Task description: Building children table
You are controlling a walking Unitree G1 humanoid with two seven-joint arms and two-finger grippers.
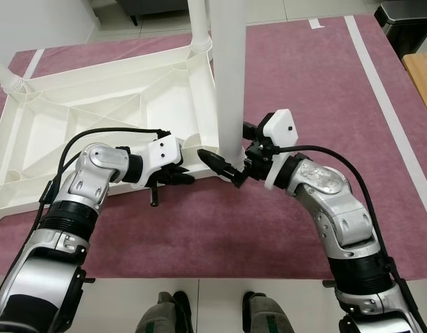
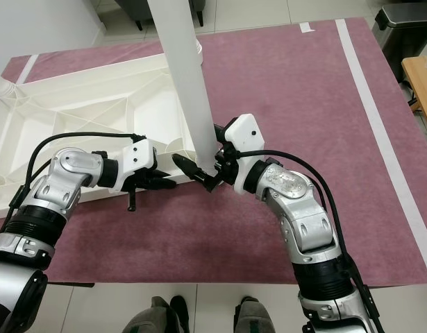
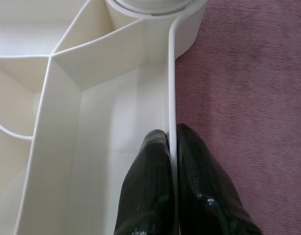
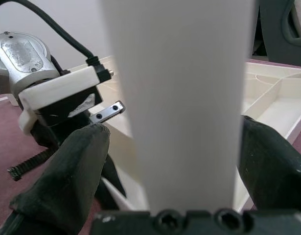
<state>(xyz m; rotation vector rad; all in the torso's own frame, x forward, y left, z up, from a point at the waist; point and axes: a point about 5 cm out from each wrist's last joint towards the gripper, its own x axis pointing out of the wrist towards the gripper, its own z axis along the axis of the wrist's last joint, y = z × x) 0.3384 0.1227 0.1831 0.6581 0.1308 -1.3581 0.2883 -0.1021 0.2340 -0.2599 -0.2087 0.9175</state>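
Note:
The white plastic table top (image 1: 95,104) lies upside down on a maroon carpet. A white table leg (image 1: 227,83) stands upright in its near right corner. My right gripper (image 1: 223,166) is open around this leg low down, one finger (image 4: 77,161) on each side of the leg (image 4: 179,98). My left gripper (image 1: 185,177) is shut on the table top's near rim (image 3: 172,88), just left of that corner, with one finger inside the rim and one outside. The corner socket (image 3: 155,5) lies just beyond its fingertips (image 3: 157,142).
Another leg (image 1: 198,21) stands in the far right corner, and one (image 1: 1,73) in the far left corner. A dark bin (image 1: 407,21) and a wooden piece (image 1: 421,76) sit at the right edge. White tape lines cross the carpet (image 1: 303,83). My feet are at the bottom.

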